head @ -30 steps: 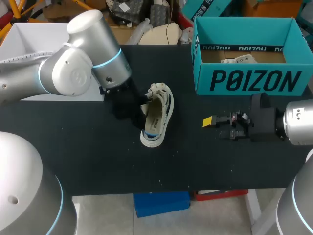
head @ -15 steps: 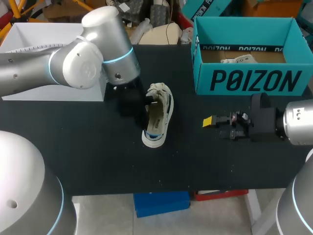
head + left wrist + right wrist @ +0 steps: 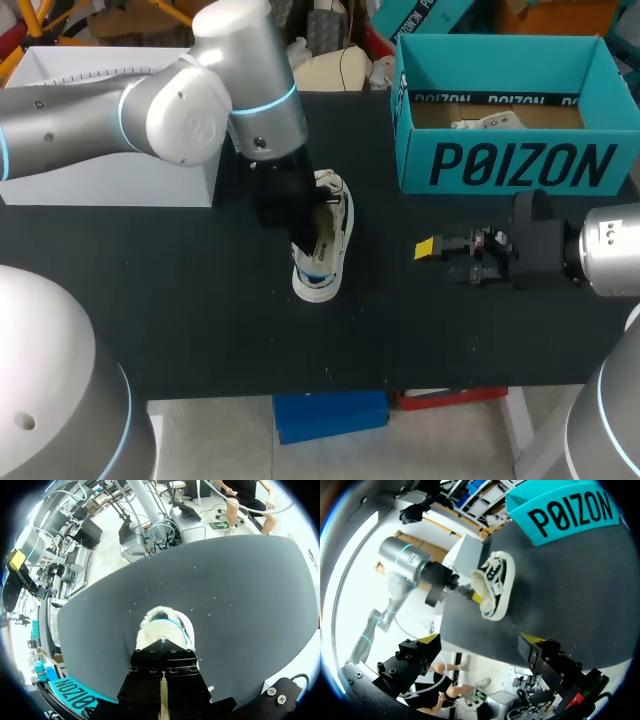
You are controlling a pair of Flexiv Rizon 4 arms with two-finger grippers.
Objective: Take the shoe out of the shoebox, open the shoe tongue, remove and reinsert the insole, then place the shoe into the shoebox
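Note:
A white sneaker (image 3: pixel 325 250) with blue trim stands upright on its sole in the middle of the black table (image 3: pixel 180 320). My left gripper (image 3: pixel 303 218) is shut, its yellow tips pushed into the shoe's opening. Whether they pinch anything inside is hidden. In the left wrist view the shoe's heel (image 3: pixel 162 622) pokes out just ahead of the closed black fingers (image 3: pixel 150 672). The right wrist view shows the left gripper (image 3: pixel 474 596) entering the sneaker (image 3: pixel 496 587). My right gripper (image 3: pixel 432 254) hangs open and empty to the shoe's right, the right gripper (image 3: pixel 481 642) facing it.
The teal shoebox (image 3: pixel 510 165) stands open at the back right with the other shoe inside. A white box (image 3: pixel 110 190) sits at the back left, behind my left arm. Bare black tabletop lies in front of the shoe.
My left arm has swung to the right and its gripper has gone further over the shoe's opening. The shoe has shifted slightly. The right arm has kept still.

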